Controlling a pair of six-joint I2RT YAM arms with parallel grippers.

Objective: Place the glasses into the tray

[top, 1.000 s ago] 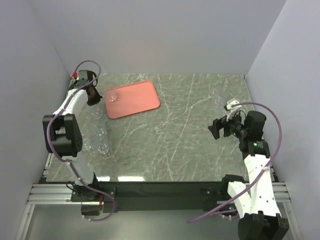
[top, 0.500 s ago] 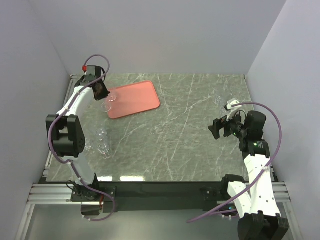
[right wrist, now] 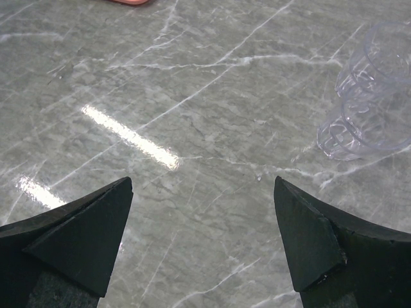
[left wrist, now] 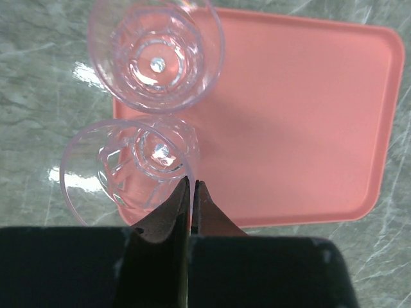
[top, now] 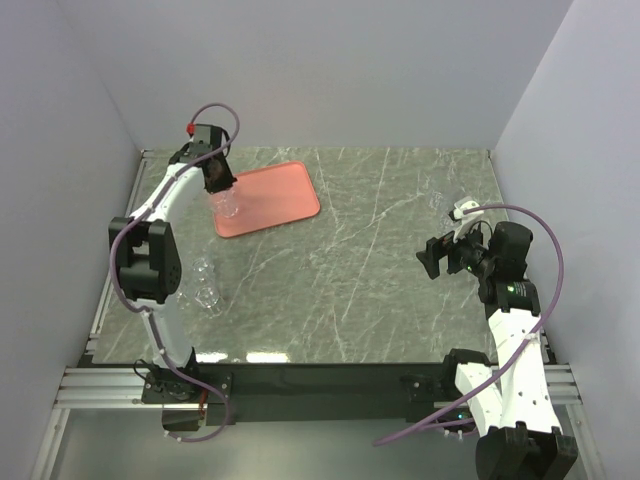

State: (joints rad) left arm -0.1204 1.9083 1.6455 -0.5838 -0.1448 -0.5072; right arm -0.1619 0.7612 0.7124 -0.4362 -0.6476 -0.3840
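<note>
fingers [left wrist: 168, 215] of the left gripper [left wrist: 191, 187] are pinched almost together, with only a thin slit between the tips, and they grip the near rim of the held glass [left wrist: 128, 168]. this clear tumbler sits tilted in the wrist view and straddles the left edge of the tray [left wrist: 289, 115]: pink shows through one part of it and grey marble through the other. whether its base touches the tray cannot be told. just beyond it a second glass [left wrist: 156, 54] stands upright at the tray's corner, its mouth facing the camera and its rim close to the held one. from above, the left arm [top: 165, 200] reaches far across to the tray's left end, at the back left of the marble table [top: 380, 280]. more glasses [top: 206, 283] stand on the table near the left arm's base, well apart from the tray and partly hidden behind the arm. the right gripper [right wrist: 203, 186] hovers above the table on the right side with its fingers spread wide and nothing between them. a pair of glasses [right wrist: 367, 102] rests on the marble just beyond it, one against the other, far from the tray.
</note>
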